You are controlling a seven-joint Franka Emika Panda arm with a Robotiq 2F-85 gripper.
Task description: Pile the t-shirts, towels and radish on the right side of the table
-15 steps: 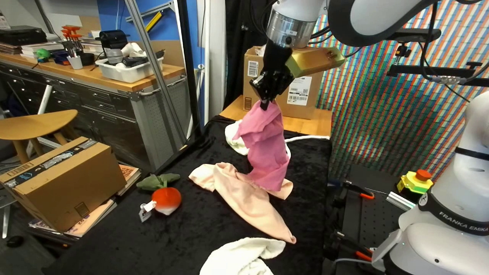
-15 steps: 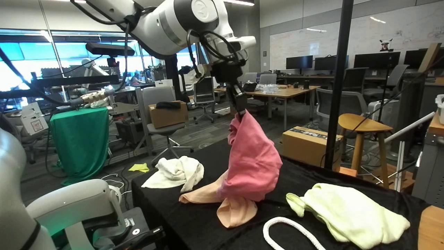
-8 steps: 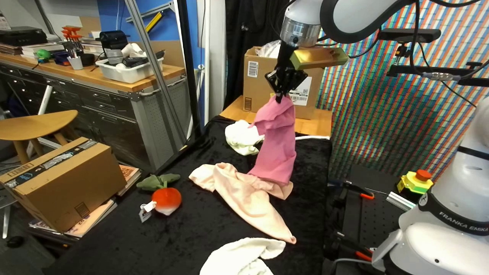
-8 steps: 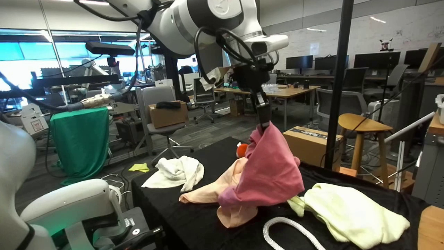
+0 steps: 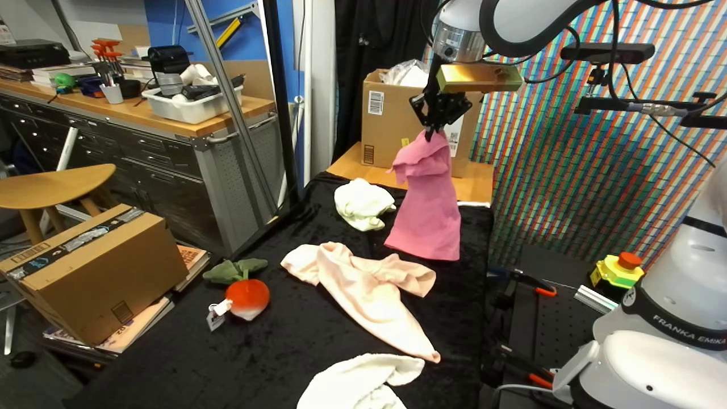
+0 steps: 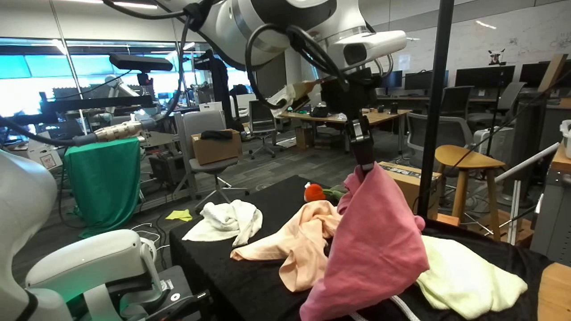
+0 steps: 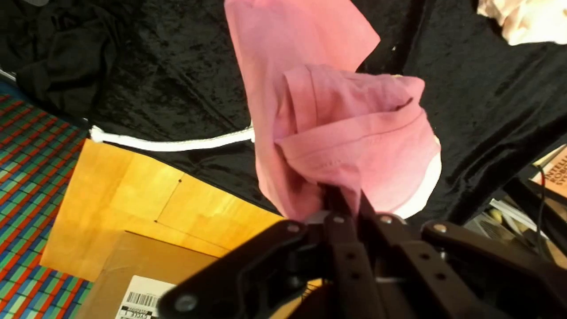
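My gripper point(image 5: 430, 135) is shut on the top of a pink cloth point(image 5: 427, 213), which hangs down over the black table point(image 5: 255, 366); the wrist view shows the fingers point(image 7: 345, 197) pinching a fold. A peach cloth point(image 5: 369, 284) lies crumpled mid-table, apart from the pink one in an exterior view. A white cloth point(image 6: 229, 220) lies near one end. A pale yellow-green cloth point(image 6: 473, 276) lies at the opposite end, partly hidden behind the pink cloth. The radish point(image 5: 248, 297), red with green leaves, lies near the table's long edge; it also shows beyond the peach cloth point(image 6: 315, 192).
A white rope point(image 7: 177, 144) lies on the table near the wooden surface point(image 7: 133, 195), where a cardboard box point(image 5: 389, 136) stands close behind the gripper. A black post point(image 6: 435, 111) rises beside the table. Another cardboard box point(image 5: 102, 272) stands beyond the long edge.
My gripper has carried the pink cloth away from the peach cloth toward the end with the cardboard box and yellow-green cloth. The peach cloth and radish are now less covered.
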